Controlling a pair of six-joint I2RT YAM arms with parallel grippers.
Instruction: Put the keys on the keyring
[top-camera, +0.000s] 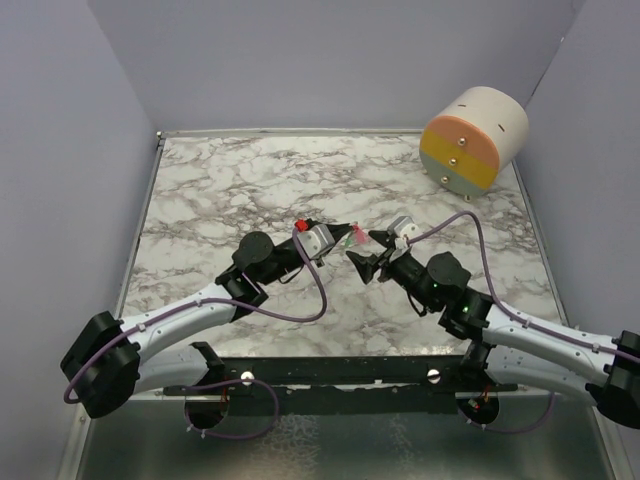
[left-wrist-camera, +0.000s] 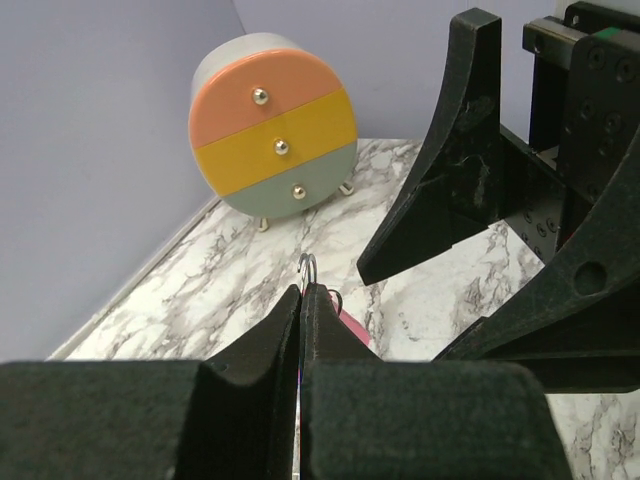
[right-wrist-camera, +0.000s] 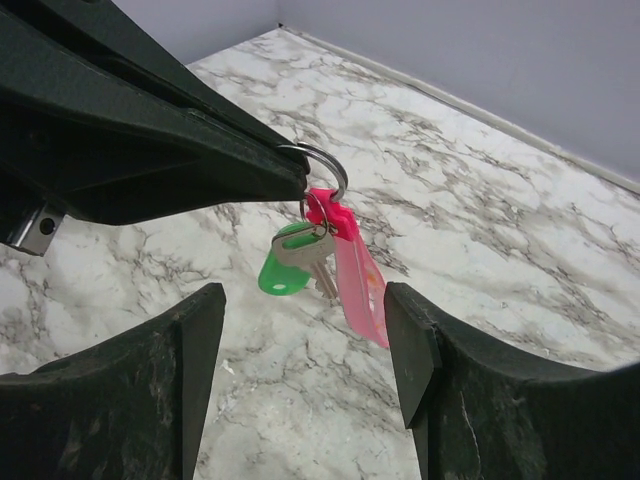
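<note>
Within left gripper (right-wrist-camera: 290, 178), keyring (right-wrist-camera: 338, 165) partly hidden

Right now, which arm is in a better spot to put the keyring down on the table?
Left. The left gripper is shut on the keyring, with the green key and pink tag hanging from it. The right gripper is open and holds nothing.
</note>
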